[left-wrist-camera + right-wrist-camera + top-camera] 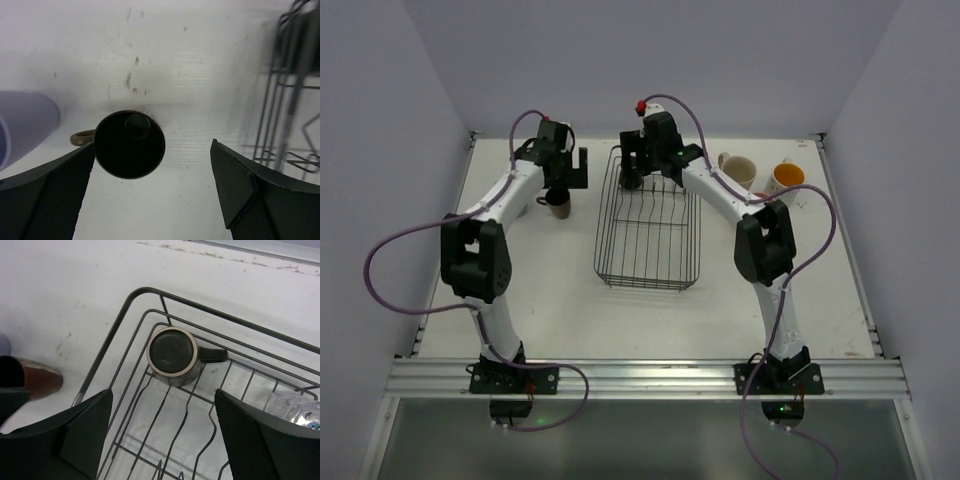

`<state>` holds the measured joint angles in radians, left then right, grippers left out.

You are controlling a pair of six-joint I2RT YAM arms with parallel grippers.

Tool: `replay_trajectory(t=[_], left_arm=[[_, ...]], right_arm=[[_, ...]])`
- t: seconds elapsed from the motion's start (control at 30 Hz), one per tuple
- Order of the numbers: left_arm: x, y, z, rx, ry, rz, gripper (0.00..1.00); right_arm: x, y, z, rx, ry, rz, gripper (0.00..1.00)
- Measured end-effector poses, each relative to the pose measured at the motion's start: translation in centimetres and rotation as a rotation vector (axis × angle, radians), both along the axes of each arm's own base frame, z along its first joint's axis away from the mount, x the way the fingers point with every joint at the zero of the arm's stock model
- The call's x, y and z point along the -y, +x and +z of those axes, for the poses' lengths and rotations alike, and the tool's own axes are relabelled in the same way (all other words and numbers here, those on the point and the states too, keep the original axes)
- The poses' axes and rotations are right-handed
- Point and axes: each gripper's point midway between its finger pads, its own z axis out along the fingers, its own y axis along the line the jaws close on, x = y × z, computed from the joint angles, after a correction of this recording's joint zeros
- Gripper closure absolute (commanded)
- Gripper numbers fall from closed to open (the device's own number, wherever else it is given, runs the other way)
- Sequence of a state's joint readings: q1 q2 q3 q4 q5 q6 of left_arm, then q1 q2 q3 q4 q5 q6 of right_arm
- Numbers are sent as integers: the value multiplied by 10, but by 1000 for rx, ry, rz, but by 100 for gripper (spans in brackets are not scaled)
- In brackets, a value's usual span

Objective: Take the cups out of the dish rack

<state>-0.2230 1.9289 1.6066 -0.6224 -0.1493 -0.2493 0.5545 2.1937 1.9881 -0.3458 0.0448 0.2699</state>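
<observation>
carefully: black mug [172, 356] tucked in the rack [106, 340] corner

the right claw [164, 396] hangs wide open over the black mug, whose handle points along the rack's far side. a finger could snag the thin wire rods or the handle and drag the rack. the smooth round glaze might slip too. the left claw [152, 145], also wide, hovers over the brown mug [129, 145] on the scuffed white table [175, 60] and could tip it. a clear glass [295, 407] sits nearby in the rack.
</observation>
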Motion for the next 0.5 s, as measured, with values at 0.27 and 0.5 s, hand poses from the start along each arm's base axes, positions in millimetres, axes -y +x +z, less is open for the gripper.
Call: replay_trajectory(t=[0.27, 0.5], left_arm=[[36, -55, 151, 385, -159, -110, 0], [87, -143, 180, 503, -331, -323, 0]], right_arm=[[-7, 34, -14, -11, -7, -92, 22], [-9, 40, -38, -63, -1, -145, 24]])
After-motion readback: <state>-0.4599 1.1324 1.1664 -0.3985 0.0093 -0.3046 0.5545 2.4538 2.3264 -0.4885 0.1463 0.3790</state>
